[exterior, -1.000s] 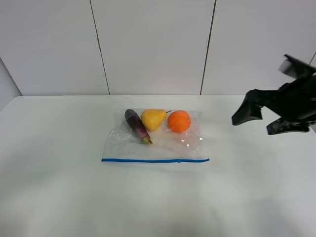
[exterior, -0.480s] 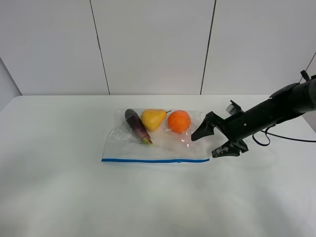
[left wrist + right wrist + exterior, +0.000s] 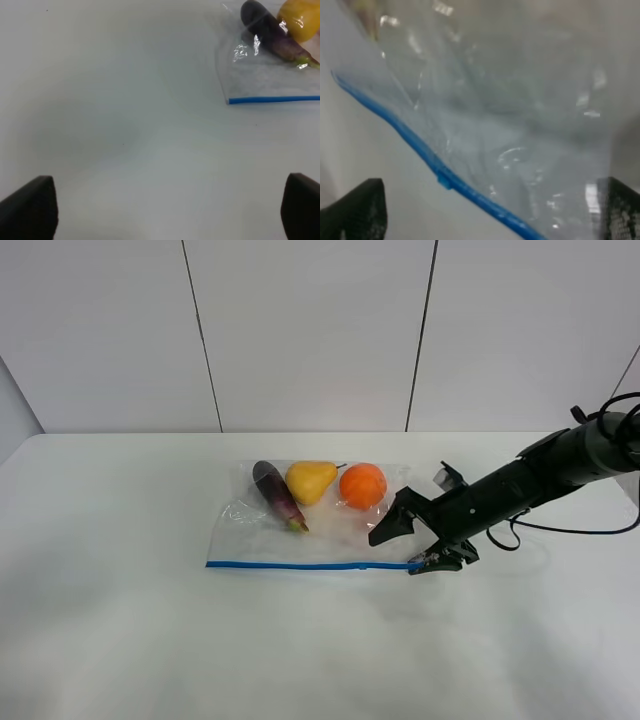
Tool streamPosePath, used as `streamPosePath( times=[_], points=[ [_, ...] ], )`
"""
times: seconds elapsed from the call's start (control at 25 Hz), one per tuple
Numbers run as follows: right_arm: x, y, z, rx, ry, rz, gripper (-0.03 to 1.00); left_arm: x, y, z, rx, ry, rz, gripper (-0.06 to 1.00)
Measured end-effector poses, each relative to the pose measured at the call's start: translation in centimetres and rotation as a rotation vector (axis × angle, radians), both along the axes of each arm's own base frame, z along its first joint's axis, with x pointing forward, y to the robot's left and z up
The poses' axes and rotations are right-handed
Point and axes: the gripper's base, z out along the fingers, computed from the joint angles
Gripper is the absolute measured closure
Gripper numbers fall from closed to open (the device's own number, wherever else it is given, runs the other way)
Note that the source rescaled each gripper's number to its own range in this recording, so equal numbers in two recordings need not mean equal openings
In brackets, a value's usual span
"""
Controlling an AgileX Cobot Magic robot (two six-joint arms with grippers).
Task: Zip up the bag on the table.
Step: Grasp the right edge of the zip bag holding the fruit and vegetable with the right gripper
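The clear bag (image 3: 330,535) lies flat in the middle of the white table (image 3: 120,620), its blue zipper strip (image 3: 310,565) along the near edge. An eggplant (image 3: 278,495), a pear (image 3: 310,480) and an orange (image 3: 362,485) show through it. My right gripper (image 3: 408,546) is open and low at the bag's right end, one finger over the plastic and the other by the strip's right corner. In the right wrist view the strip (image 3: 420,150) runs between the spread fingers (image 3: 355,210). My left gripper (image 3: 167,210) is open over bare table, well short of the bag's left corner (image 3: 235,97).
A white panelled wall (image 3: 310,330) stands behind the table's far edge. The right arm (image 3: 545,475) stretches in from the right side, with a cable (image 3: 580,530) trailing below it. The left arm is out of the exterior view.
The right arm has swung in from the far right and come down to the bag's right end, its jaws narrowing slightly. The bag and the left gripper have not moved.
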Motion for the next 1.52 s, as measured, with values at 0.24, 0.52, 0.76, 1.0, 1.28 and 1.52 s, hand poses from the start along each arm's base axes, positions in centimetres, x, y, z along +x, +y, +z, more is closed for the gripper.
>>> streamPosePath(
  times=[0.24, 0.52, 0.76, 1.0, 1.28, 1.52],
  points=[
    [0.03, 0.72, -0.16, -0.028, -0.021, 0.005, 0.19, 0.0, 0.0, 0.0, 0.0, 0.0, 0.0, -0.06],
    [-0.11, 0.68, -0.21, -0.036, -0.016, 0.023, 0.4, 0.0, 0.0, 0.0, 0.0, 0.0, 0.0, -0.06],
    [-0.32, 0.62, -0.28, -0.047, -0.01, 0.05, 0.52, 0.0, 0.0, 0.0, 0.0, 0.0, 0.0, -0.06],
    [-0.31, 0.61, -0.28, -0.047, -0.011, 0.051, 0.78, 0.0, 0.0, 0.0, 0.0, 0.0, 0.0, -0.06],
    [-0.3, 0.66, -0.2, -0.042, -0.009, 0.055, 0.84, 0.0, 0.0, 0.0, 0.0, 0.0, 0.0, -0.06],
    [-0.57, 0.8, -0.08, -0.02, 0.008, 0.08, 0.84, 0.0, 0.0, 0.0, 0.0, 0.0, 0.0, -0.06]
  ],
)
